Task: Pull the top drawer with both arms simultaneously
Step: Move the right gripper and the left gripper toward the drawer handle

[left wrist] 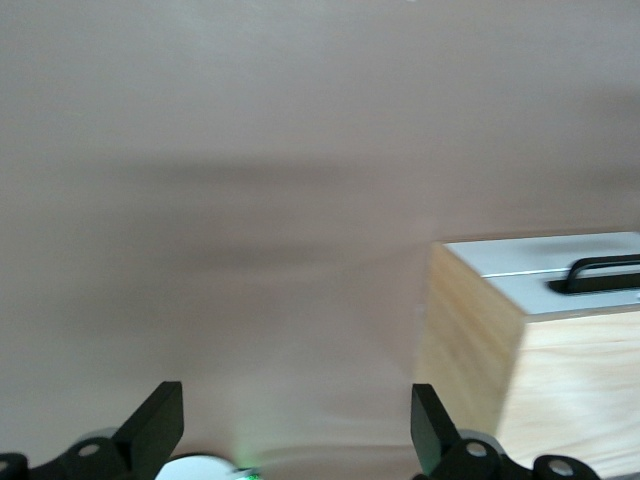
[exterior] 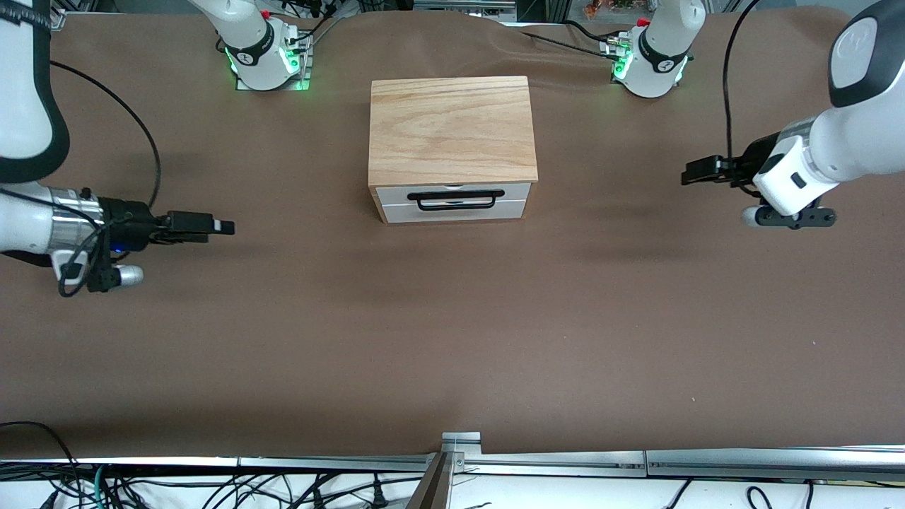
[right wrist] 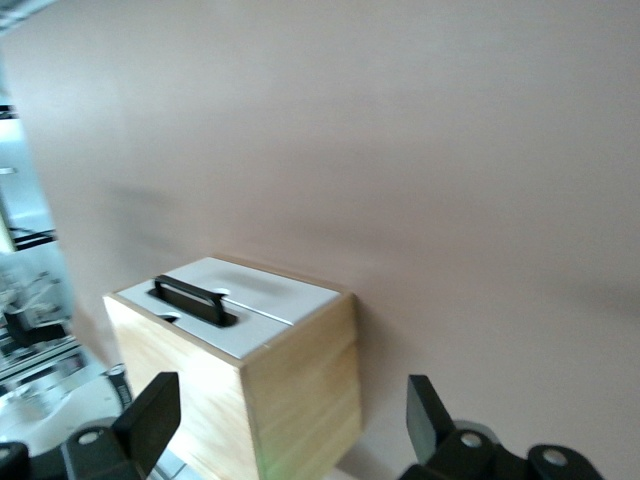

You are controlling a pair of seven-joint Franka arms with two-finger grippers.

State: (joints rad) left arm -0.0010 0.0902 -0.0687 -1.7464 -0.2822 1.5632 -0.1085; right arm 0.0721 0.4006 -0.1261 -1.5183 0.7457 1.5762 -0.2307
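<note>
One wooden box (exterior: 451, 131) stands on the brown table (exterior: 452, 339), midway between the two arm bases and nearer to the front camera than they are. The box has two white front panels, one above the other, both facing the front camera. The upper one is the top drawer (exterior: 452, 191); it sits flush with the box, shut. One black wire handle (exterior: 456, 199) runs across the drawer front, its long axis lying along the table's length from one arm's end to the other, and it hangs down over the seam with the lower panel (exterior: 452, 211).

There are two arms and two grippers. The right gripper (exterior: 225, 227) hangs over bare table toward the right arm's end, well apart from the box and pointing toward it. In the right wrist view its two fingers (right wrist: 152, 415) stand wide apart with nothing between them, and the box shows past them with the handle on its white front.

The left gripper (exterior: 687, 174) hangs over bare table toward the left arm's end, also well apart from the box and pointing toward it. In the left wrist view its fingers (left wrist: 158, 425) are spread wide and hold nothing; the box corner and one end of the handle show past them.
</note>
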